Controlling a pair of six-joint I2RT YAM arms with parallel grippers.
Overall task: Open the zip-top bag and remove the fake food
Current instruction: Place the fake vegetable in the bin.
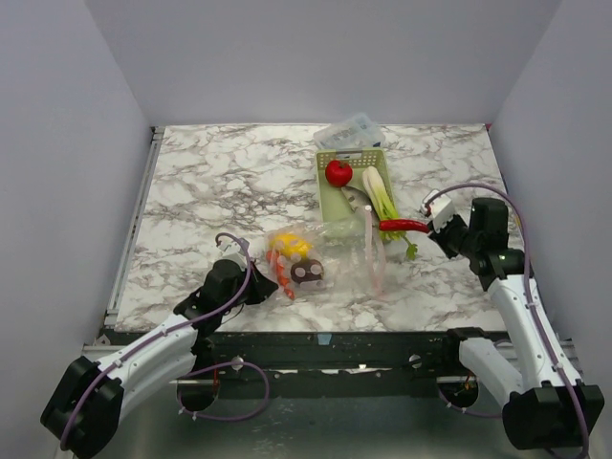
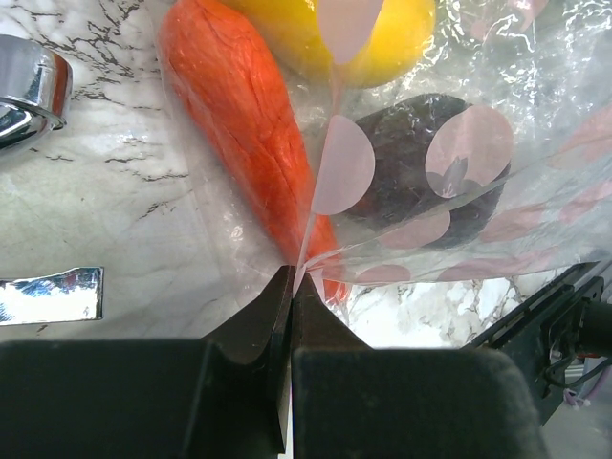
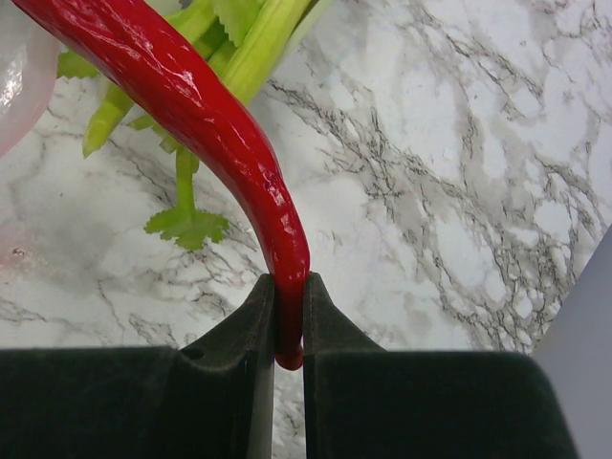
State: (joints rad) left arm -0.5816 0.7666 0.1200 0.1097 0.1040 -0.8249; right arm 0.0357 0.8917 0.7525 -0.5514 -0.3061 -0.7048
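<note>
1. Two grippers, both clamped on something.
2. Left gripper [image 1: 256, 287] [image 2: 292, 277]: pinched right down on a thin fold of the zip-top bag [image 1: 339, 263] [image 2: 535, 172], no gap visible between the fingers, just clear plastic squeezed in there. Low over the marble table [image 1: 220, 182], at the bag's left end.
3. Bag itself: flat on the table between the two arms, just in front of the pale green basket [image 1: 352, 154]. Clear and crinkly with pink dots, pinkish zip strip [image 1: 371, 253] along its right end.
4. Inside the bag, seen through the plastic: orange carrot [image 1: 284, 274] [image 2: 239, 124] closest to the left fingers, yellow lemon [image 1: 290, 245] [image 2: 277, 29] just past it, dark purple beet [image 1: 307, 273] [image 2: 402, 163] right beside the carrot.
5. Right gripper [image 1: 432, 227] [image 3: 289, 287]: closed on the thin tip of the red chili [image 1: 402, 226] [image 3: 206, 115], fingers tight against both sides of it. Chili out of the bag, sticking out leftward, just right of the zip strip and crossing over the celery's leaves.
6. Pale green celery [image 1: 380, 194] [image 3: 258, 48]: white end in the basket, green leafy end hanging out onto the table. Can't tell if the chili actually touches it.
7. Red round fruit [image 1: 338, 173]: sitting in the basket near its far left corner.
8. Behind the basket: clear rigid box [image 1: 350, 131], up against the basket's far edge.
</note>
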